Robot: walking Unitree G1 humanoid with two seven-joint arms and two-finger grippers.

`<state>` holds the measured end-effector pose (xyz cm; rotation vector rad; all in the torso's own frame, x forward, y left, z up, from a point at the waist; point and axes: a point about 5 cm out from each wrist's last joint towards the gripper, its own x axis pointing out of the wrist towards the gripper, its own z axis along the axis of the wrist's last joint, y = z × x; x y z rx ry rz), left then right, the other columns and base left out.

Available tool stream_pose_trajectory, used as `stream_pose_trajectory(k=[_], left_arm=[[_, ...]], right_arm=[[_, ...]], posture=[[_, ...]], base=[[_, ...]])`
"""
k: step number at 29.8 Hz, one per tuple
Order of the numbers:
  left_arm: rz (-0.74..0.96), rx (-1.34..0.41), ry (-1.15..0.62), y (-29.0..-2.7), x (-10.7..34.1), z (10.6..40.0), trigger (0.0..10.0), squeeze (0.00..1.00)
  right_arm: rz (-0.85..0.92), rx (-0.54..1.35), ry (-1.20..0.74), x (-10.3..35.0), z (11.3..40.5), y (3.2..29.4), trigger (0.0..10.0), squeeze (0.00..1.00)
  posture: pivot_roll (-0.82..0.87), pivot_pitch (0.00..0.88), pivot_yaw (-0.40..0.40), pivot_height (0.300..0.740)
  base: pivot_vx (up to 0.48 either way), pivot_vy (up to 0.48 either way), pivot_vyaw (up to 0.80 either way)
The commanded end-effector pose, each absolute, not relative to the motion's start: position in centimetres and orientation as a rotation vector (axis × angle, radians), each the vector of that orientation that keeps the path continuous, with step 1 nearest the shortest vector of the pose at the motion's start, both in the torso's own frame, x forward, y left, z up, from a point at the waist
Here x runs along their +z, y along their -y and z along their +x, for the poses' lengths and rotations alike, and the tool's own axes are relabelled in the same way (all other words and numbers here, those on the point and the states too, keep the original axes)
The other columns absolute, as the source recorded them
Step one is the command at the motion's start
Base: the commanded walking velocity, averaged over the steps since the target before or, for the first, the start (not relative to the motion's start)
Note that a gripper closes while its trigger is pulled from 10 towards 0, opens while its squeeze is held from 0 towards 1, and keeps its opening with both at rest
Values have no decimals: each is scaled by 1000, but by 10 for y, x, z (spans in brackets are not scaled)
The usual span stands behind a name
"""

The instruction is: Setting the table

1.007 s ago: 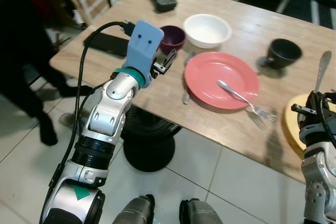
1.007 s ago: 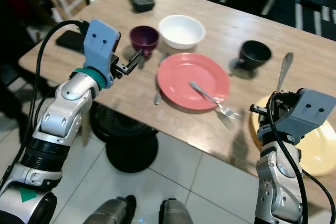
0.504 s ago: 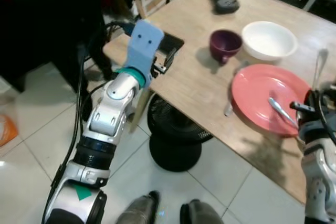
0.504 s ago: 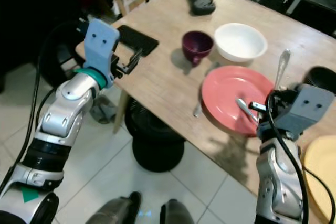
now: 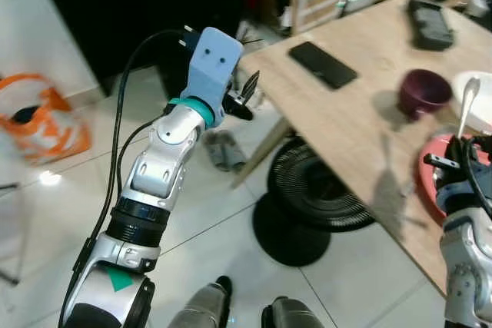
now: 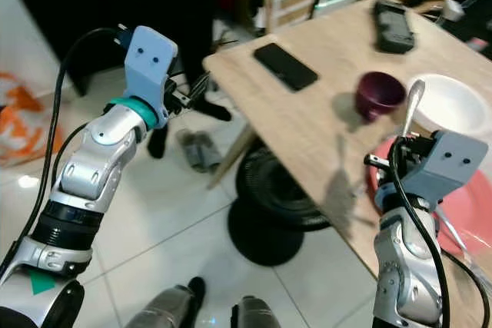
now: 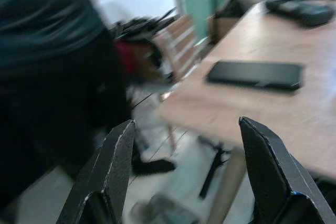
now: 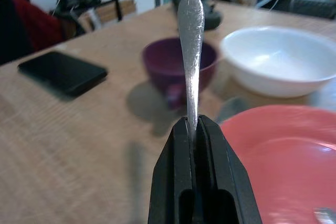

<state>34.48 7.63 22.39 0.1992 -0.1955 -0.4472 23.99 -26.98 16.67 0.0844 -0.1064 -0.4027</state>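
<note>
Cutlery in hand: the right gripper (image 8: 193, 129) has its fingers pinched tight on a spoon (image 8: 190, 40), clamped nearer the other end and handle pointing up, likely so it travels without slipping before being laid beside the red plate (image 8: 283, 161) at about four o'clock of it. At twelve o'clock beyond sit a purple cup (image 8: 178, 64) and white bowl (image 8: 278, 59) on the worktop (image 6: 307, 124). The left gripper (image 7: 184, 177) hovers off the worktop's corner, fingers spread wide and empty, apparently kept clear, a phone (image 7: 255, 74) ahead.

My matt wooden table (image 6: 307, 124), shiny metal spoon handle (image 8: 190, 40), glossy pink plate (image 8: 286, 153), glossy floor tiles (image 5: 69, 213).
</note>
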Motion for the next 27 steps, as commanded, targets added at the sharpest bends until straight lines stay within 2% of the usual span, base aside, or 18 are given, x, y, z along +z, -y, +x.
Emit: stream_pose_trajectory(k=[1,27], left_arm=[[204,-458,184,-74,221,344,10000,0],[206,-468,185,-71,221,345,10000,0]], right_arm=[[92,-412,100,165,237,272,10000,0],[90,-399,91,162,238,269,10000,0]], posture=[[-27,48,24,740],[-26,48,27,740]], base=[[0,0,800],[0,0,800]])
